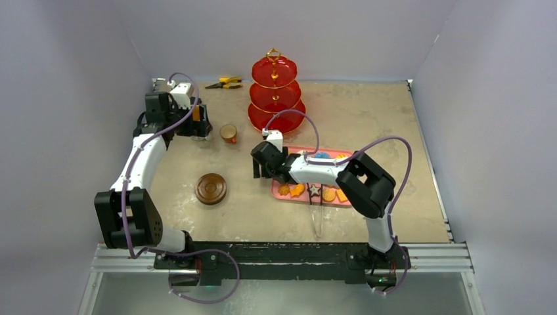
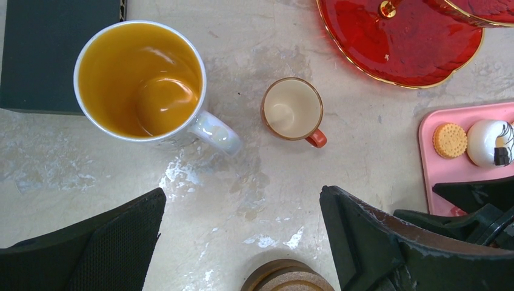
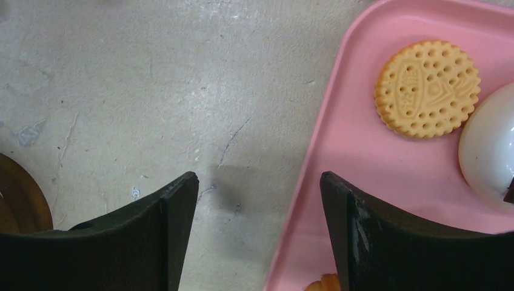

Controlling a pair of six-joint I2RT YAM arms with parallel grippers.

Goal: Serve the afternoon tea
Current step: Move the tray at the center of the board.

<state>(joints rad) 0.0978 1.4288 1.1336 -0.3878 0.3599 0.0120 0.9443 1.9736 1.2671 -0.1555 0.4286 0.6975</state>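
- Scuffed beige table (image 1: 368, 118), plain grey walls on three sides.
- Red three-tier stand (image 1: 276, 92): far centre, upright, gold rims and handle.
- White mug (image 2: 140, 79): far left, upright, empty, amber inside, handle turned toward the copper cup.
- Small copper cup (image 1: 228, 134): just right of the mug and apart from it, left and near of the stand's bottom tier; upright, pale inside.
- Brown saucers (image 1: 211, 188): stacked, near of the two cups, well apart from the stand.
- Pink tray (image 3: 363, 170): right of centre, near of the stand; carries the pastries (image 1: 314, 189), with orange and star-shaped ones along the near edge.
- Round biscuit (image 3: 427, 89) and white rounded piece (image 3: 488, 145): side by side at the tray's left end.
- Left gripper (image 2: 242, 200): hangs above the far-left table by the mug and copper cup, jaws spread wide, bare table between them.
- Right gripper (image 3: 259, 182): sits low astride the tray's left edge, one finger over the table, the other over the tray; jaws apart, pinches nothing, clear of the biscuit.
- Yellow-handled tool (image 1: 225, 82): lies at the far edge, left of the stand.
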